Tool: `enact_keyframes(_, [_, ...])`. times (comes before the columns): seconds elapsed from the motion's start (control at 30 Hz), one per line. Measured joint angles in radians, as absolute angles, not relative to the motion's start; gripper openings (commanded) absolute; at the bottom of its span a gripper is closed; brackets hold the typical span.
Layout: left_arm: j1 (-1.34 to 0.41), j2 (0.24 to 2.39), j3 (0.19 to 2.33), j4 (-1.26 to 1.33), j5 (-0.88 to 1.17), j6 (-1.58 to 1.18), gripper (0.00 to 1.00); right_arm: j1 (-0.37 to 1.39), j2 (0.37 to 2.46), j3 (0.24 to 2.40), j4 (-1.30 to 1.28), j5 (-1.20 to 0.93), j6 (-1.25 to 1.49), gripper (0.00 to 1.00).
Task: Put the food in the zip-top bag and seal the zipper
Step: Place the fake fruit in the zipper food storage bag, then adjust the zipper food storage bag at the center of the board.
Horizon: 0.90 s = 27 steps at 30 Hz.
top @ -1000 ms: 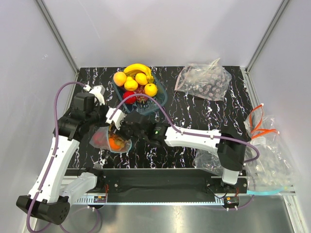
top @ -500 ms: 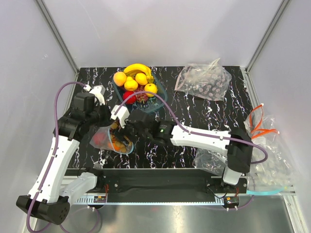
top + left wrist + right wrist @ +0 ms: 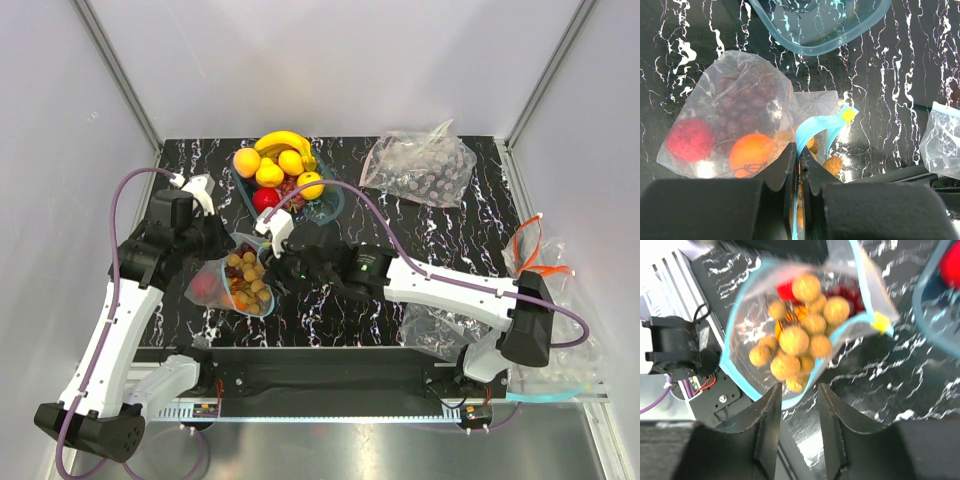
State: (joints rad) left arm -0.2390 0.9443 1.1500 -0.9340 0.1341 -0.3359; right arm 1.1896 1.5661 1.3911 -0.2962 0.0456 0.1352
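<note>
Partway through. The zip-top bag (image 3: 215, 290), sitting just in front of the bowl (image 3: 330, 205), is already carrying a red apple (image 3: 690, 140), orange (image 3: 752, 152), grapes (image 3: 742, 107) and nut cluster (image 3: 797, 345). The banana (image 3: 283, 142), yellow fruits (image 3: 290, 162) and second apple (image 3: 266, 198) are waiting in the bowl. The zipper (image 3: 815, 127) is gaping unsealed, with the left gripper (image 3: 800, 175) pinching it tight. The right gripper (image 3: 797, 407) is hovering at the mouth, fingers apart, seemingly holding nothing, though that view is blurred.
</note>
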Motion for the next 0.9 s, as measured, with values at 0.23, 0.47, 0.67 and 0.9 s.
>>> enact_keyframes(0.23, [-0.237, 0.945, 1.150, -0.934, 0.131, -0.335, 0.09, 1.187, 1.557, 1.281, -0.281, 0.041, 0.242, 0.41])
enact_keyframes(0.47, [-0.237, 0.945, 1.150, -0.934, 0.129, -0.331, 0.09, 1.187, 1.628, 1.262, -0.214, 0.034, 0.308, 0.43])
enact_keyframes(0.67, [-0.236, 0.944, 1.150, -0.934, 0.126, -0.329, 0.09, 1.187, 1.677, 1.262, -0.185, 0.059, 0.326, 0.31])
enact_keyframes(0.9, [-0.236, 0.945, 1.155, -0.936, 0.117, -0.325, 0.09, 1.187, 1.691, 1.262, -0.184, 0.129, 0.343, 0.00])
